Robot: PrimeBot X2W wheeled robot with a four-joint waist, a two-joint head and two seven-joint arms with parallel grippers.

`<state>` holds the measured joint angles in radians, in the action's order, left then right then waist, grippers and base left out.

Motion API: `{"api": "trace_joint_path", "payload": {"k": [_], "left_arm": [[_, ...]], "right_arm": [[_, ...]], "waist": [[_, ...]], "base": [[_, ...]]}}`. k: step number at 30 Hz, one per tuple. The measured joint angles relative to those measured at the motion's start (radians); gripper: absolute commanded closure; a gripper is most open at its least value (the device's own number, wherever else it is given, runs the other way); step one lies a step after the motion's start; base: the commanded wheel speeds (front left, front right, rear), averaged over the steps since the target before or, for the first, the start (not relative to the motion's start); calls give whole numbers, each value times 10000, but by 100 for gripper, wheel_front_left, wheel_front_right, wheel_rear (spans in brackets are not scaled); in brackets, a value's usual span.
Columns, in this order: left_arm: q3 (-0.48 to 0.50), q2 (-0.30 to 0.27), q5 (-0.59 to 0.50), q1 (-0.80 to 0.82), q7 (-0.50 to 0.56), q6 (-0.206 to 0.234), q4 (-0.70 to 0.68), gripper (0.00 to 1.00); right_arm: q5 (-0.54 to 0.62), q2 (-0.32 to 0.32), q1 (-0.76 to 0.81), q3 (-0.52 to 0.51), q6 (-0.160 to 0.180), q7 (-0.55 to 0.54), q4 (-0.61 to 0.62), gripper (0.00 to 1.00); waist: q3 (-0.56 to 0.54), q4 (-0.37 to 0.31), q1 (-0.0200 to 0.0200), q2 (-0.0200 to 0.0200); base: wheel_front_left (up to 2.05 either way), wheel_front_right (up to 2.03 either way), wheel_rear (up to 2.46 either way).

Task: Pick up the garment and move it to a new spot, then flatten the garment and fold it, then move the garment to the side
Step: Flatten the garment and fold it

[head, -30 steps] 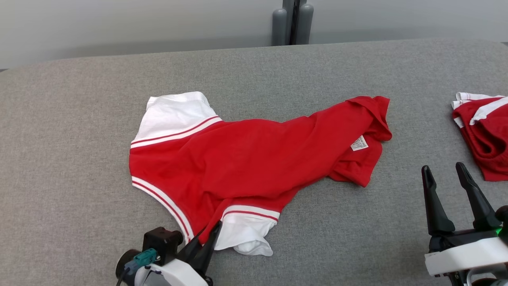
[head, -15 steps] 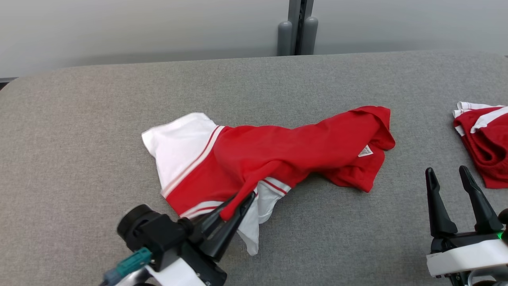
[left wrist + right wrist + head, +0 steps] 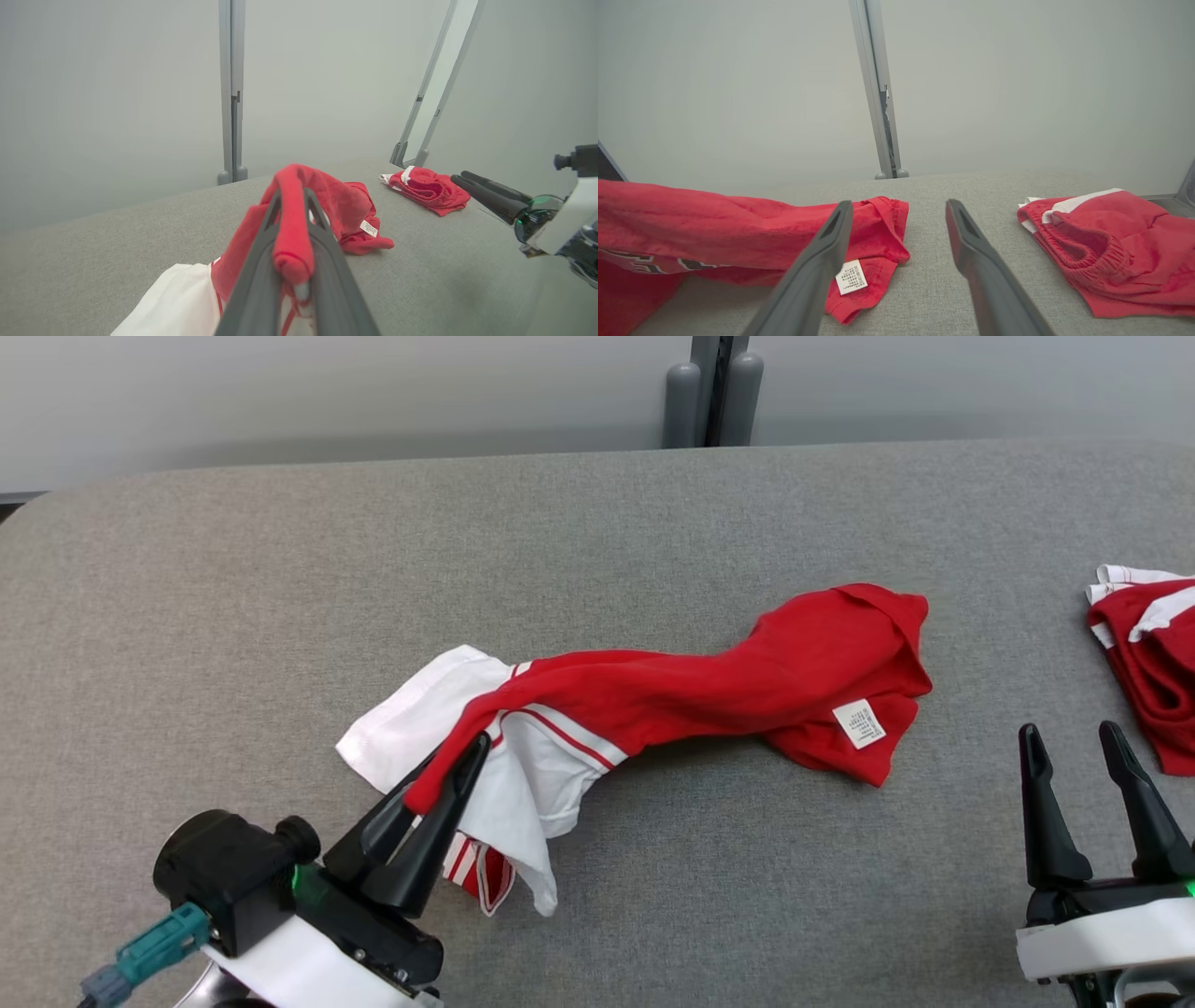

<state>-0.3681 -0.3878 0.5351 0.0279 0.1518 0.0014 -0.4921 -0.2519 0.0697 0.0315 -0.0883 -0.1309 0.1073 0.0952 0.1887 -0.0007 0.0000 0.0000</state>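
Observation:
The garment (image 3: 709, 686) is a red shirt with white sleeves and red-and-white stripes, stretched into a long bunch across the grey table (image 3: 597, 523). My left gripper (image 3: 467, 751) at the lower left is shut on a fold of its red cloth and holds that end raised; white sleeve fabric hangs beneath the fingers. In the left wrist view the red fold (image 3: 292, 233) is pinched between my two fingers. The garment's far end with a white tag (image 3: 859, 723) rests on the table. At the lower right my right gripper (image 3: 1074, 747) stands open, apart from the garment (image 3: 752, 228).
A second red-and-white garment (image 3: 1148, 653) lies bunched at the table's right edge, just beyond my right gripper, also in the right wrist view as a red bundle (image 3: 1106, 247). A grey post (image 3: 714, 392) stands behind the table's far edge.
My left gripper has closed on the garment's near edge and lifted it up and to the left, pulling the flat shirt into a long bunch. The head camera has shifted slightly. The right gripper stays put.

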Motion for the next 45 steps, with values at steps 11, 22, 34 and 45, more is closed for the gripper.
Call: {"api": "trace_joint_path", "payload": {"k": [11,22,34,45], "left_arm": [[652,144,238,819,-775,-94,2151,100],[1070,418,293,2617,-1973,-460,5501,100],[1172,855,466,3310,-3256,-694,7910,0],[2263,1469,-384,2304,-4119,213,6899,0]], "right_arm": [[-31,-23,-422,171,0,61,0,0],[-31,4,-969,374,0,163,-115,0],[-31,44,-1242,545,0,213,-401,0],[-29,132,-1022,514,0,230,-533,0]], "waist": [[751,-251,0,0],[1758,-522,0,0],[1756,-547,0,0],[994,-284,0,0]], "base": [[0,0,0],[0,0,0],[0,0,0],[0,0,0]]}}
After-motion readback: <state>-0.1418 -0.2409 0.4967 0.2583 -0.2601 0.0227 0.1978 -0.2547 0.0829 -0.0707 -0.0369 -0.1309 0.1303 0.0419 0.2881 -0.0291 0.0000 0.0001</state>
